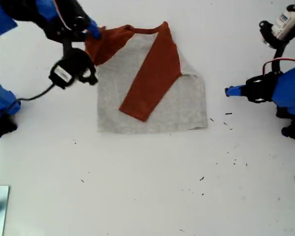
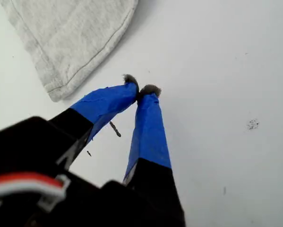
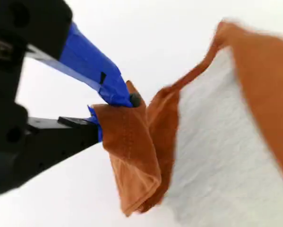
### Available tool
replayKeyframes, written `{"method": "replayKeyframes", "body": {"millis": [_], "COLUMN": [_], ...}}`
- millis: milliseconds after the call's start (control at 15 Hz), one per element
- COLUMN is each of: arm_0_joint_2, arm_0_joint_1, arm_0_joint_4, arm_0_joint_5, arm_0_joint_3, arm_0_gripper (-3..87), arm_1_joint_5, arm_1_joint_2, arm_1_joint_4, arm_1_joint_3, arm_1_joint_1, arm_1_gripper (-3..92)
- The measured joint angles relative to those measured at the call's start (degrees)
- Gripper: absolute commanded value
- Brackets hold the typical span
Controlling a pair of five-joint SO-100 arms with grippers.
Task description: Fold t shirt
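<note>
- T shirt (image 1: pixel 152 93): flat on white table (image 1: pixel 147 196), just above centre of exterior view, neckband toward 12 o'clock, hem toward 6 o'clock. No print visible on upward face.
- One rust-orange sleeve (image 1: pixel 152 76): already folded across grey body, long axis running from shoulder at 1 o'clock down to cuff at 7 o'clock.
- Other sleeve (image 1: pixel 105 44): bunched at shirt's 10 o'clock corner, raised off table, not yet laid over body.
- My second gripper (image 3: pixel 114 114): clamped on that bunched sleeve (image 3: pixel 132 156); orange cloth pinched between blue-taped fingers, remainder hanging below jaws. Located at upper left of exterior view (image 1: pixel 90 32), touching shirt.
- My first gripper (image 2: pixel 140 89): fingertips pressed together, holding nothing, hovering over bare table. Grey hem corner (image 2: pixel 70 52) near tips, apart from them. Located at exterior view's right (image 1: pixel 231 91), well apart from shirt, pointing toward 9 o'clock.
- Governing relation: shirt body lies toward 4 o'clock from my second gripper in exterior view. Judged next move: carry held sleeve along that line, from 10 o'clock toward 4 o'clock, crossing folded sleeve.
- Nearer arm: second, already in contact. First arm idle; hem corner at 5 o'clock of shirt closest to it.
- Judged risk: lifting too high drags shoulder and disturbs folded sleeve.
</note>
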Motion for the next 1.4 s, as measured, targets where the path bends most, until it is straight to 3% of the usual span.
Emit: {"method": "replayKeyframes", "body": {"millis": [67,200,267,400,600,733,933,1067,1267,1400], "arm_0_joint_2": [-9.84,-24.26,-23.12,-21.18,-7.91,8.26,40.17,63.28,70.84,58.80], "arm_0_joint_1": [6.59,17.49,19.16,16.70,14.77,11.69,1.67,4.66,7.73,11.60], "arm_0_joint_4": [0.70,-1.32,-1.23,4.57,5.27,-2.20,-6.33,-9.76,-10.28,-8.17], "arm_0_joint_5": [5.01,18.81,20.04,20.21,19.86,16.79,6.77,2.90,-0.44,-2.02], "arm_0_joint_3": [-14.15,-39.55,-42.71,-40.52,-19.78,5.01,52.29,76.46,81.83,68.64], "arm_0_gripper": [28.6,2.9,5.7,8.9,4.9,1.8,-0.3,-0.3,-0.3,-0.3], "arm_1_joint_5": [0.00,0.00,0.00,0.00,0.00,0.00,0.88,1.23,4.48,8.70], "arm_1_joint_2": [0.00,0.00,0.00,0.00,0.00,0.00,0.00,0.00,-0.79,-8.44], "arm_1_joint_4": [0.00,0.00,0.00,0.00,0.00,0.00,0.88,1.05,1.05,1.41], "arm_1_joint_3": [0.00,0.00,0.00,0.00,0.00,0.00,0.00,0.00,0.00,-4.39], "arm_1_joint_1": [0.00,0.00,0.00,0.00,0.35,0.26,0.26,0.44,0.44,-1.85], "arm_1_gripper": [3.5,3.5,3.5,3.5,3.5,3.5,3.5,3.5,3.3,3.6]}}
